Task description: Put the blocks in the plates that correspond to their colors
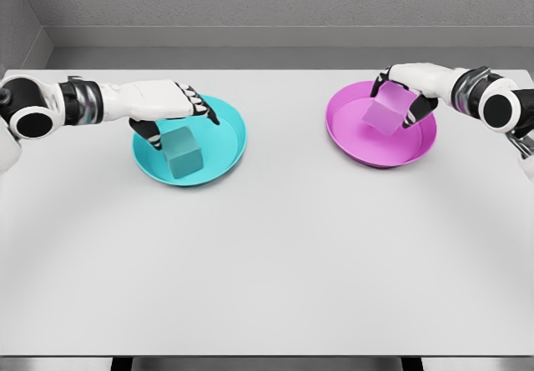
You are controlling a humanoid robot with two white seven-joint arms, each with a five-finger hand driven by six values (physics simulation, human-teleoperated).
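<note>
A teal block (183, 155) rests inside the teal plate (225, 150) at the left of the white table. My left hand (171, 108) hovers just above and behind it, fingers spread and holding nothing, with the thumb close to the block's left side. At the right, a pink block (384, 114) is tilted over the pink plate (367, 150). My right hand (402, 96) is curled around the block's top, thumb on its right side and fingers on its far left side. Whether the pink block touches the plate I cannot tell.
The white table (267, 263) stretches wide in front of both plates, ending at a front edge at the bottom. A grey wall runs behind the table's far edge.
</note>
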